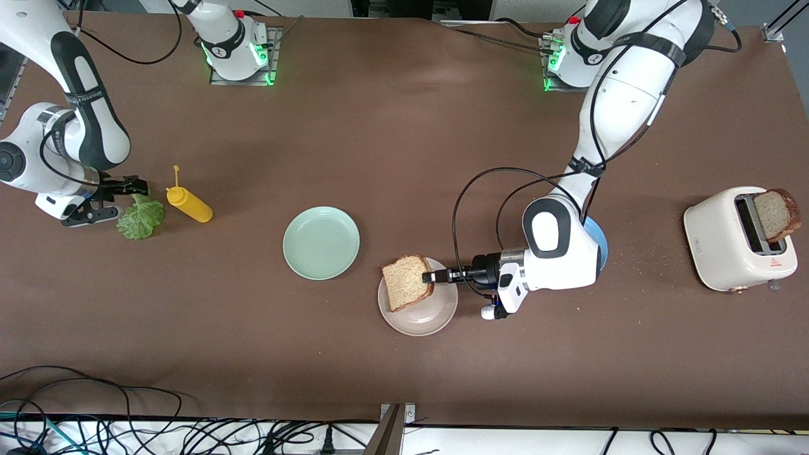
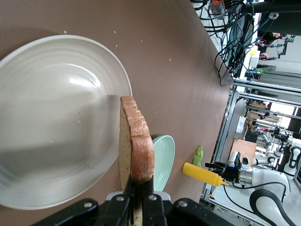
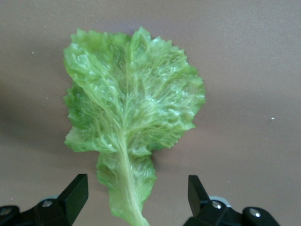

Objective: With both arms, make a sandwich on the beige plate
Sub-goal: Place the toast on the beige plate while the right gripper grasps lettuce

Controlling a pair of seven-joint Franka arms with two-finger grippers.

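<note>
Over the lettuce leaf (image 1: 140, 217), at the table's nine o'clock, the right gripper (image 3: 136, 197) hangs with jaws wide astride the stem; it should drop straight and pinch the stalk. Toward five o'clock, the left gripper (image 1: 431, 277) is clamped on a bread slice (image 1: 407, 282) over the beige plate (image 1: 418, 316). It should lower the slice flat at the centre before letting go.

Glossy glazed beige plate (image 1: 417, 319), coarse grainy bread slice (image 1: 407, 282), waxy crinkled lettuce leaf (image 3: 131, 117), matt brown table (image 1: 392, 139).
</note>
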